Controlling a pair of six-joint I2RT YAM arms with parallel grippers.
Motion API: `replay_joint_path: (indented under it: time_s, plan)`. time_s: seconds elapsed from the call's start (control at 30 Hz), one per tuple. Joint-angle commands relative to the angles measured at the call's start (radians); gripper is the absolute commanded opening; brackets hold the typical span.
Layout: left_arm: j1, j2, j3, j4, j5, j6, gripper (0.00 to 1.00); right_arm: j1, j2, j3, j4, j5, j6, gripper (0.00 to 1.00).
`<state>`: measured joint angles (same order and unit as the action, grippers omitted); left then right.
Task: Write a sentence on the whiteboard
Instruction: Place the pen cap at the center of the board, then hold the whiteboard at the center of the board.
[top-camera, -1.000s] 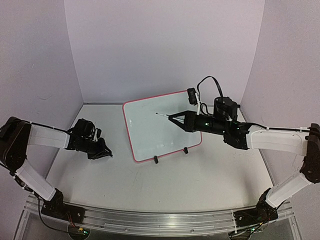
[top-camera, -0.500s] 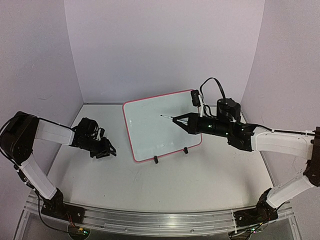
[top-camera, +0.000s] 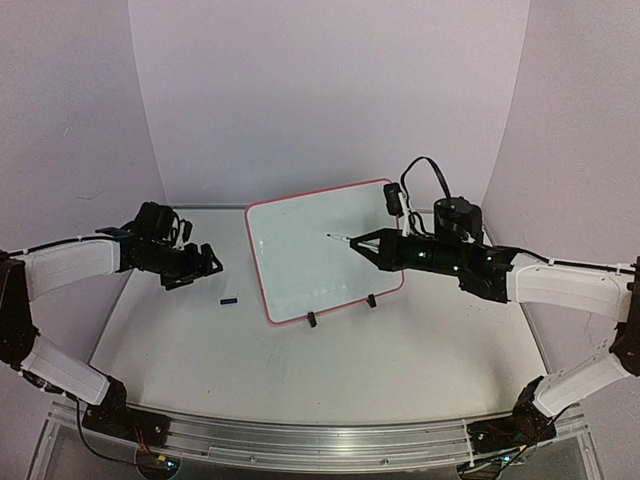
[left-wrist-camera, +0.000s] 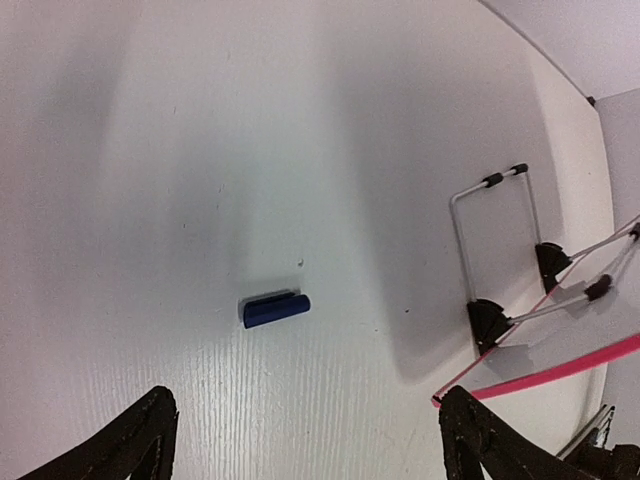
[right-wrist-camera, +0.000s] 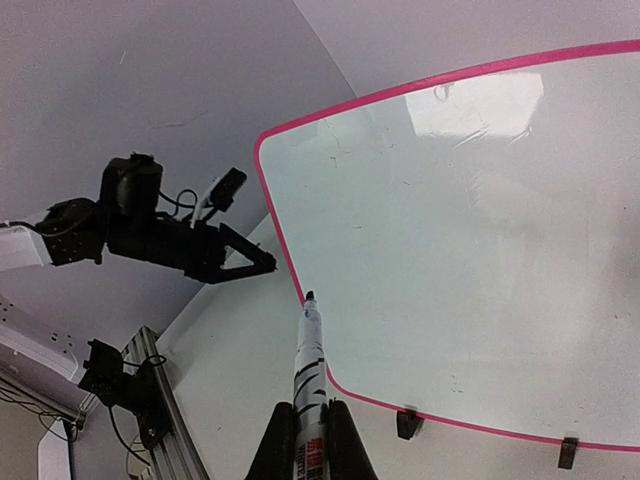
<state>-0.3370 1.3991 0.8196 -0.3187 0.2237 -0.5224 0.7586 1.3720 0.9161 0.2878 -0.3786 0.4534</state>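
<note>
Whiteboard (top-camera: 300, 262): red-framed, on the worktop (top-camera: 330, 370).
Right end effector (top-camera: 375, 243): clenched on a marker (right-wrist-camera: 308, 360), over the right part of the whiteboard.
Marker: tip over the whiteboard's face; contact unclear.
Left end effector (top-camera: 200, 262): released, jaws spread wide, left of the whiteboard.
Blue cap (left-wrist-camera: 275, 309): on the worktop, just left of the whiteboard's near-left corner.

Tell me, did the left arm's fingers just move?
Yes. The left fingers shifted up the overhead view, from near the whiteboard's front corner to beside its left edge's middle, opening and leaving a small blue cap below.
</note>
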Motion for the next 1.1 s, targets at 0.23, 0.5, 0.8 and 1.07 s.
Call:
replay_joint_path:
  time_s: [0.23,0.5,0.8,1.07]
  plan:
    - [0.015,-0.054,0.388,-0.202,0.356,0.36,0.88,0.007,0.077,0.098,0.062,-0.08,-0.011,0.0]
    - [0.015,0.024,0.445,-0.145,0.523,0.46,0.89,0.018,0.144,0.152,0.105,-0.119,-0.004,0.0]
    - [0.009,0.122,0.464,-0.093,0.591,0.489,0.86,0.054,0.248,0.247,0.116,-0.075,-0.017,0.0]
    - [-0.005,0.173,0.457,-0.016,0.603,0.481,0.62,0.059,0.331,0.32,0.143,-0.097,-0.001,0.0]
